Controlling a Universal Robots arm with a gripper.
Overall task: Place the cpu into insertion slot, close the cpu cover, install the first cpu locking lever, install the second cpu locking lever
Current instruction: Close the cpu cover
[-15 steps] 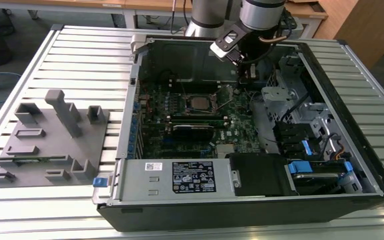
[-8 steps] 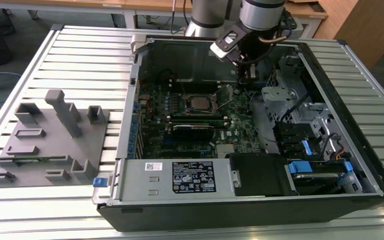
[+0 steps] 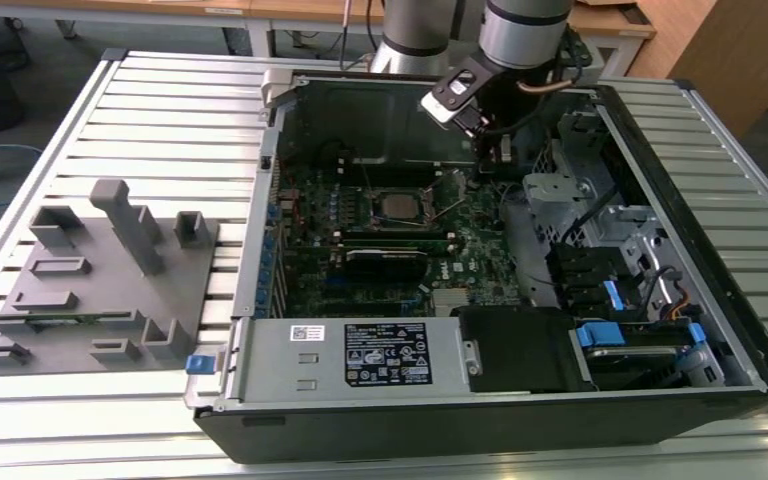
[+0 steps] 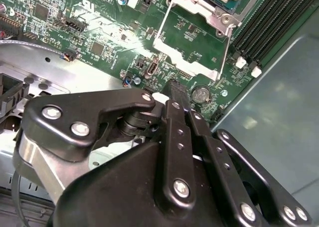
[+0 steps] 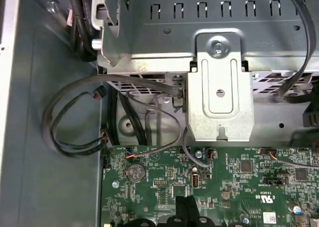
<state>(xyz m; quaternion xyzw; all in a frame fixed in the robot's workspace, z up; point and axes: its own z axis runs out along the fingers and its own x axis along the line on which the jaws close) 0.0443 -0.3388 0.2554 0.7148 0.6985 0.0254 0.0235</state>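
While my tool (image 4: 175, 87) hangs with jaws closed on nothing above the green board, I see the cpu (image 3: 395, 204) already seated in the insertion slot (image 4: 207, 10), just past the flipped-open cpu cover (image 4: 187, 55), toward the table (image 3: 157, 100) edge that carries the grey fixture (image 3: 91, 270).

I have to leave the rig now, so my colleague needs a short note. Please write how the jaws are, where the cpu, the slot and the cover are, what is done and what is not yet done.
Gripper: jaws look shut, with nothing between them, low over the green board beside the slot.
The cpu lies in the insertion slot.
The cpu cover is swung open, on the gripper's side of the slot.
Done: cpu placed.
Left: closing the cover, and both locking levers.
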